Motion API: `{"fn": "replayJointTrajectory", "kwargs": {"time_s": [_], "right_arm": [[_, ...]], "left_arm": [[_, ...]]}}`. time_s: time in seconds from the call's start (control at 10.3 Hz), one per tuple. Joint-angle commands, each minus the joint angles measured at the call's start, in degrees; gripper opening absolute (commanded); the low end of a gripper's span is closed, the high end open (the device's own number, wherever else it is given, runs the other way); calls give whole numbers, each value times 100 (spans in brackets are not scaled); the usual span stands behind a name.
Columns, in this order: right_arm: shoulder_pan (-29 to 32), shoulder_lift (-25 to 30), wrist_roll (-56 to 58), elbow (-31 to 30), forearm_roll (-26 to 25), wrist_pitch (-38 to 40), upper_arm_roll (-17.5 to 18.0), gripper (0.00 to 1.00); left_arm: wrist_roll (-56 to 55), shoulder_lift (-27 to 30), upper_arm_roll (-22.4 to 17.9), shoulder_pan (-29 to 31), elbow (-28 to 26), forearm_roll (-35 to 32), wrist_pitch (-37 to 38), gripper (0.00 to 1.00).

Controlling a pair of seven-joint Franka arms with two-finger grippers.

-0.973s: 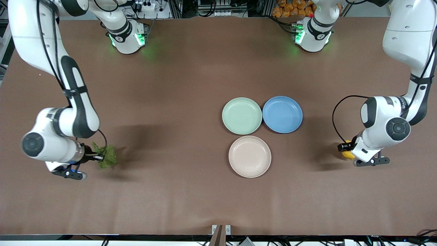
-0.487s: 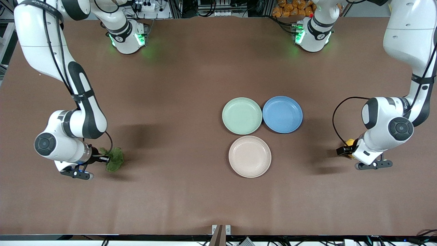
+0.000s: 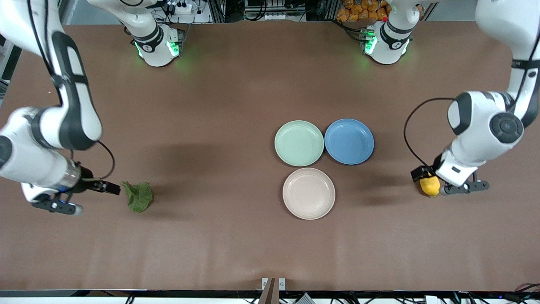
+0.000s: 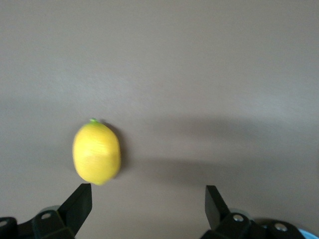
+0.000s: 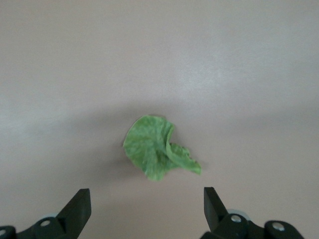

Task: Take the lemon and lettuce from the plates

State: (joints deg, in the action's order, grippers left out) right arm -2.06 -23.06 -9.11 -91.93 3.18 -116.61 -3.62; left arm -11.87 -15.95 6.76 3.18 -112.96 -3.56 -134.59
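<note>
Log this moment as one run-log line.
left end effector: open, above lemon on table | right end effector: open, above lettuce on table | three plates: empty

1. The table (image 3: 236, 97) is covered by a matt brown surface that looks smooth and faintly creased.
2. The pale green plate (image 3: 299, 143), the beige-cream plate (image 3: 309, 193) and the blue plate (image 3: 349, 141) appear as smooth plastic with a soft satin sheen.
3. The lemon (image 4: 96, 153) is seen with a bright yellow skin, finely ridged and slightly glossy.
4. The lettuce (image 5: 157, 148) is shown as a matt, wrinkled, veined leaf.
5. The arm shells (image 3: 485, 122) are seen as glossy white plastic with black joints.
</note>
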Motion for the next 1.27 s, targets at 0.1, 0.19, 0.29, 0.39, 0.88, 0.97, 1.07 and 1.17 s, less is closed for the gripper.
{"fn": "replayJointTrajectory", "kwargs": {"time_s": [0.1, 0.19, 0.29, 0.39, 0.88, 0.97, 1.07, 1.17], "right_arm": [[267, 1468, 628, -817, 60, 373, 81, 100], [346, 1775, 673, -817, 60, 759, 81, 100], [425, 2066, 682, -817, 60, 989, 81, 100], [460, 2286, 691, -817, 60, 1165, 81, 100], [461, 2613, 1210, -274, -2, 1974, 99, 100], [461, 2614, 1210, -116, -71, 2158, 99, 100], [452, 2614, 1218, -10, -220, 2256, 99, 100], [452, 2640, 1218, 61, -282, 2361, 99, 100]], "left_arm": [[-359, 1276, -96, -344, -1052, 215, 38, 100], [-386, 1357, -96, -344, -1027, 215, 151, 100], [-386, 1462, -96, -370, -992, 215, 205, 100], [-369, 1568, -157, -379, -922, 215, 266, 100], [69, 1657, -193, -397, 1043, 206, 2414, 100], [202, 1657, -193, -388, 1413, 215, 3003, 100], [351, 1657, -184, -388, 1721, 215, 3531, 100], [474, 1648, -149, -397, 1950, 215, 3989, 100]]}}
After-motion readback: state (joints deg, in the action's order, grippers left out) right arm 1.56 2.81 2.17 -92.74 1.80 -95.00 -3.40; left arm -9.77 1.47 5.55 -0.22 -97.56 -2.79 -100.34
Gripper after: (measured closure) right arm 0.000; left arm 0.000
